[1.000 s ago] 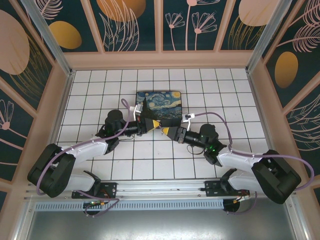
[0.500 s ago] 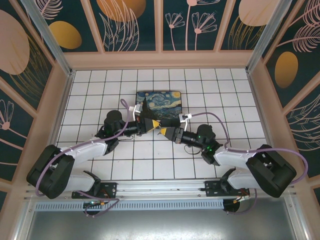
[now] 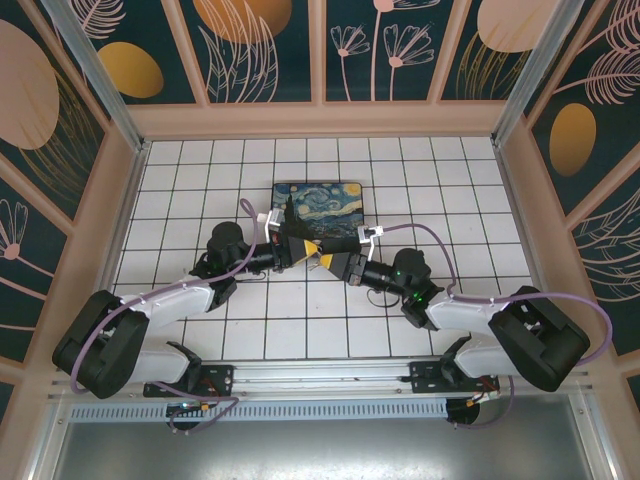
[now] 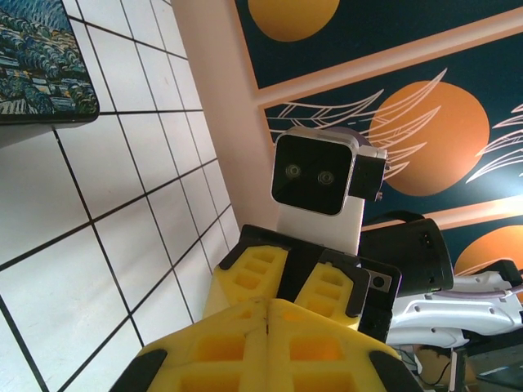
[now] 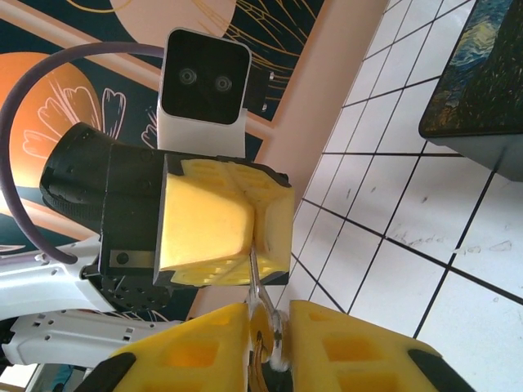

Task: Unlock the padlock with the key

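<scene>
The left hand pinched a thin metal key (image 5: 254,278), likely stiff, light and slippery, by its blade, bow toward the part-open right hand.

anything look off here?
Nothing spilled or damaged. One oddity: the thin silver key, between the yellow fingers of the right gripper, points into the seam of the left gripper, whose fingers are pressed shut. Whether a padlock sits between them cannot be told. The starry-night picture board lies flat on the white tiled table.
</scene>
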